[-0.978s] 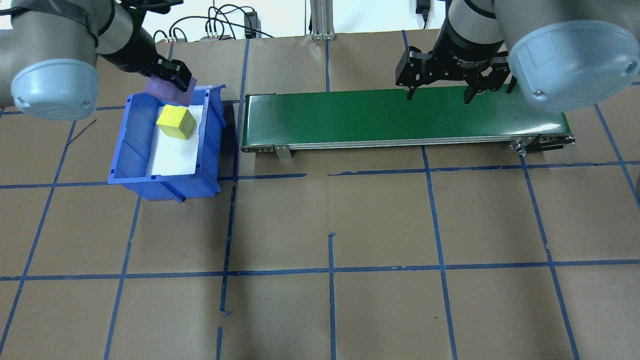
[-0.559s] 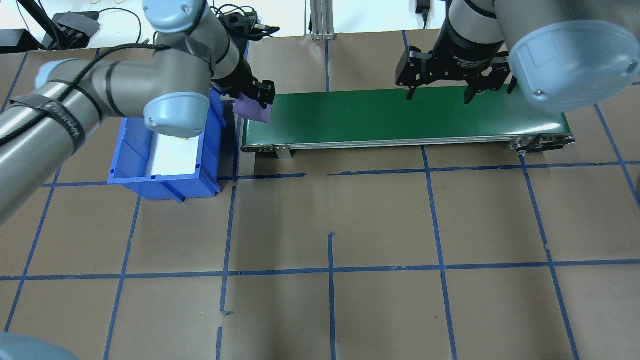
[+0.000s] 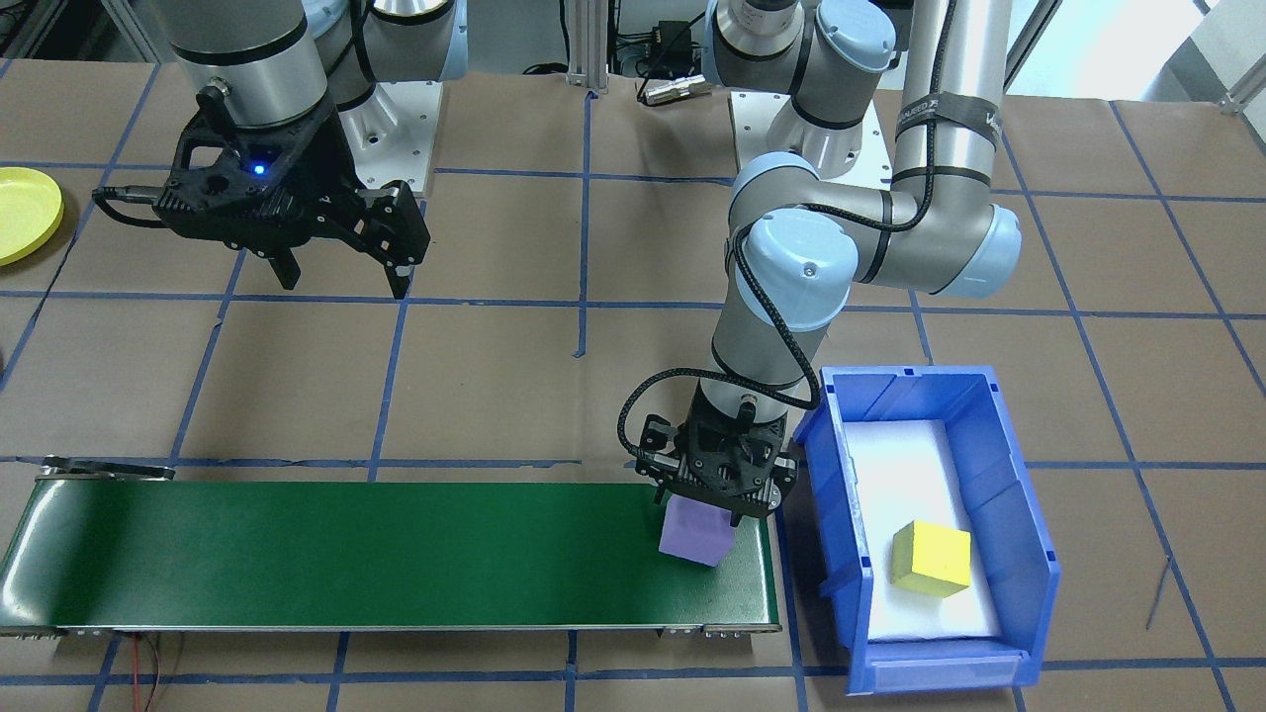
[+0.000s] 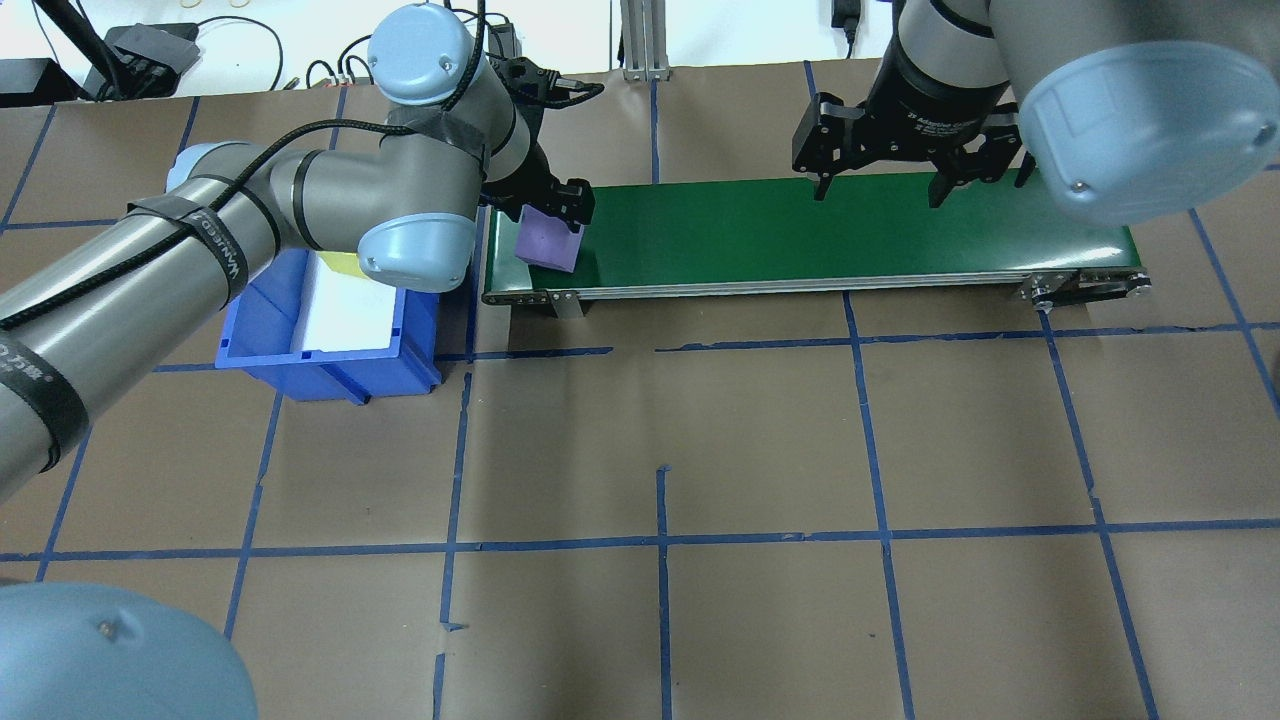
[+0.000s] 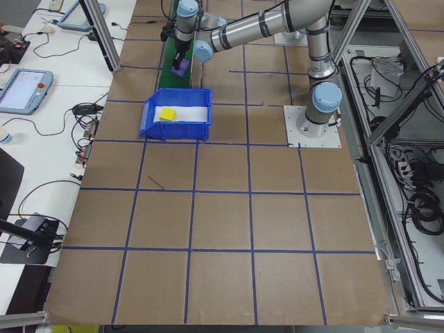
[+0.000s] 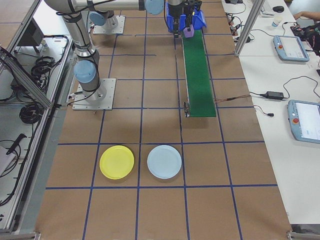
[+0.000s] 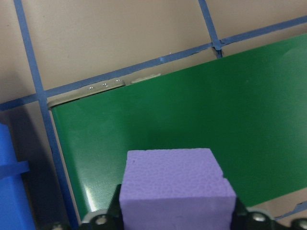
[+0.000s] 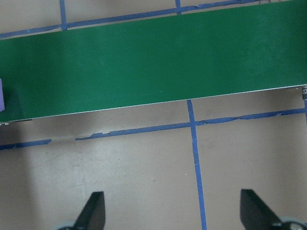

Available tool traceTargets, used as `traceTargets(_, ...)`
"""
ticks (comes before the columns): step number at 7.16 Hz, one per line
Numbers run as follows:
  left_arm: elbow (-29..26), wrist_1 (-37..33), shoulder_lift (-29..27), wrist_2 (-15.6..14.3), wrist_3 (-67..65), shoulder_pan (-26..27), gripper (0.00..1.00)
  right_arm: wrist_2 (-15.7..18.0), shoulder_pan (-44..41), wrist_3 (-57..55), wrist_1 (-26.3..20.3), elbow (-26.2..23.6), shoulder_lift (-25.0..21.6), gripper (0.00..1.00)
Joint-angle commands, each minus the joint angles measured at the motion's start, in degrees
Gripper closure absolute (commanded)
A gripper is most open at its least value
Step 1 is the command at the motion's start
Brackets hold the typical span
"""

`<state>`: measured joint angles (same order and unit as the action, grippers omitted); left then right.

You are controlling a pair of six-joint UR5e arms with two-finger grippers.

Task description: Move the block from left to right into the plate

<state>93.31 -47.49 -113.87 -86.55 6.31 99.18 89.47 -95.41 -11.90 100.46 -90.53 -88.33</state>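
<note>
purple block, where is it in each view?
Front-facing: purple block in the left gripper, belt's right end.
Overhead, left end of the green conveyor belt.
Exterior left, top, far beyond the blue bin.
Exterior right, top, belt's far end.
Left wrist, bottom centre.
Right wrist: sliver, left edge.
Shared landmark: the belt.

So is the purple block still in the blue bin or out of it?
Out. The left gripper holds the purple block over the green conveyor belt, beside the blue bin.
</note>
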Motion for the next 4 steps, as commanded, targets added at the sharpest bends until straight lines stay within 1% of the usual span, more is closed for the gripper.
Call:
traceTargets(1,-0.6,0.1,1.5,-4.0,0.7,0.0,0.0,0.0,0.0,0.0,0.0,0.0,0.0,0.0)
traceTargets(2,-1.2,0.0,2.7,-6.2,1.9,-0.4,0.0,0.0,0.0,0.0,0.0,0.0,0.0,0.0)
traceTargets(3,-1.6,-0.1,4.4,-8.4,3.8,-2.6,0.0,0.0,0.0,0.0,0.0,0.0,0.0,0.0)
traceTargets(4,-1.5,-0.6,5.7,-8.2,6.6,-7.0,0.0,0.0,0.1,0.1,0.0,0.0,0.1,0.0)
